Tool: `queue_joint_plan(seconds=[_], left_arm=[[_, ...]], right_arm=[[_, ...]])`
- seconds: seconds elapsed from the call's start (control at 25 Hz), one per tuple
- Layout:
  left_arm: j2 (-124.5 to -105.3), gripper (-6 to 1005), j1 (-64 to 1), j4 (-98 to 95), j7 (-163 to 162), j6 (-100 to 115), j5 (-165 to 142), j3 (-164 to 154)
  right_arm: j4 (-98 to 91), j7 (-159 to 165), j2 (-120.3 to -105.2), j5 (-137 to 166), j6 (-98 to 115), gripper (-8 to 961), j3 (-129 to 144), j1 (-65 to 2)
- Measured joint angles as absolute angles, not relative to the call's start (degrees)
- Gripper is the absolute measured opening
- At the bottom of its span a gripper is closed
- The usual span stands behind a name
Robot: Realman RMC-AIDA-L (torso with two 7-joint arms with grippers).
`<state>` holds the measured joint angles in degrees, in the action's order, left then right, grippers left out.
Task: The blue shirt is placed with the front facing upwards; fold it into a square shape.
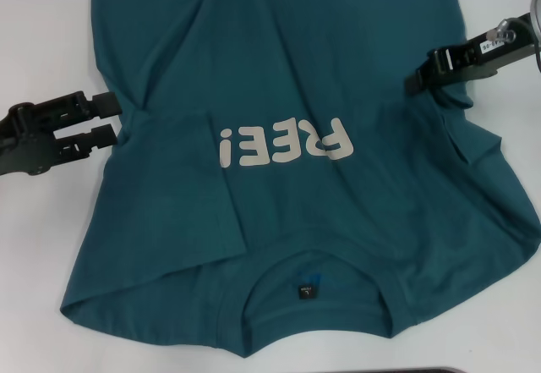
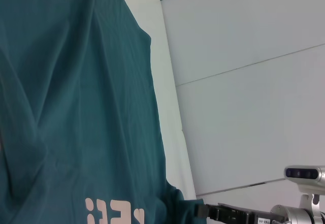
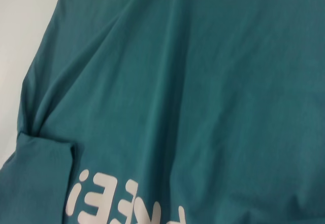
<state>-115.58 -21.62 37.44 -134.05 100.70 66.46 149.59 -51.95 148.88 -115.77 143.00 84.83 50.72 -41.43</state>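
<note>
The blue shirt [image 1: 321,212] lies front up on the white table [image 1: 42,43], its round collar with a black label [image 1: 305,292] nearest me. Pale letters [image 1: 283,145] read upside down. One sleeve [image 1: 182,187] is folded inward over the chest beside the end of the lettering. The other sleeve [image 1: 494,166] is drawn inward at my right gripper and wrinkled. My left gripper [image 1: 117,117] is open, its tips at the shirt's left side edge. My right gripper [image 1: 420,68] is shut, its tips over the right side edge. Both wrist views show the shirt [image 2: 76,107] [image 3: 203,82]. The right gripper [image 2: 203,210] also appears in the left wrist view.
Bare white table lies to both sides of the shirt. A pale panelled wall [image 2: 244,82] stands beyond the table. A thin dark strip [image 1: 423,370] shows at the near table edge.
</note>
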Motion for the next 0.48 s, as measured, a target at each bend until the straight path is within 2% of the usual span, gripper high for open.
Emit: queue_joint_plan(seconds=[0.2,0.48], left_arm=[[-115.58,779,-21.62,37.42,-134.10,100.70,66.36,149.59],[-115.49,779,-21.20,37.36,-134.13,100.71,66.20,150.23]], right_arm=[[-50.02,148.25,-115.22,142.69,84.84,29,50.40,-42.13],[-49.95,148.68,-115.00,142.59,84.49,236,49.96,-42.25]])
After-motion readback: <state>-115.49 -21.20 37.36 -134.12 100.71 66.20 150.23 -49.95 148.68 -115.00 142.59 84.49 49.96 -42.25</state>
